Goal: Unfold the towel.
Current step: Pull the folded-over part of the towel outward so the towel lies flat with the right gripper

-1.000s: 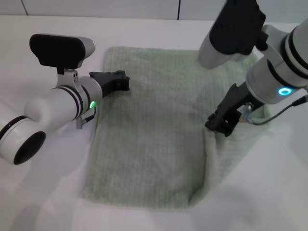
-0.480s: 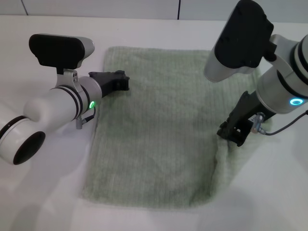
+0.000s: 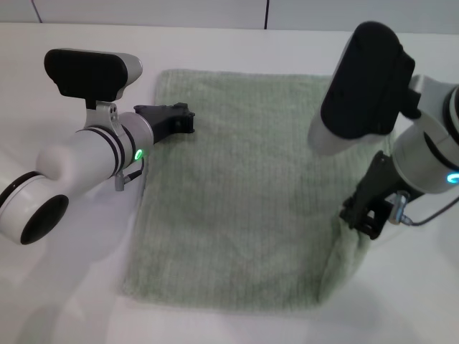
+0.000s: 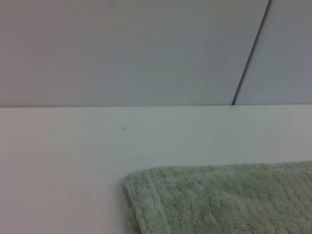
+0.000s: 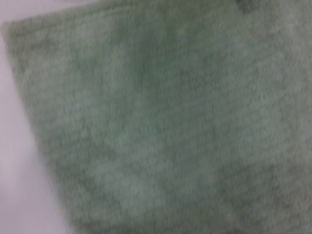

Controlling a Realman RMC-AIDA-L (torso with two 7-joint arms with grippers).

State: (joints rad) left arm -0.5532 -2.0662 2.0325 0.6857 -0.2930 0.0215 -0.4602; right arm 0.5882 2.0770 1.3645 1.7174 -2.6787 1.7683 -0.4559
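A white table [image 3: 64,301] fills the head view, and on it the towel [image 3: 237,193] covers the middle of the frame, from its upper edge near the top centre down to the hem along the lower middle. You have most of it lying flat; only the right side is raised, where the cloth climbs in a fold from the lower right corner up to your right gripper [image 3: 367,215].

That gripper, at the right of the frame below its large black wrist housing, looks clamped on the towel's right edge, with the fabric hanging from it in a ridge. The right wrist view shows ribbed green cloth close up, with a strip of white surface along its left side.

Your left gripper [image 3: 179,120] sits in the upper left of the frame over the towel's left edge near the top corner. Its fingers are together, but you cannot tell from these views whether it pins the cloth. The left wrist view shows only the towel's hemmed corner on the white surface.

The step in hand appears to be drawing the last folded layer outward to the right. Your next move likely calls for carrying that edge further right and low, then letting go so it settles flat without dragging the whole cloth.
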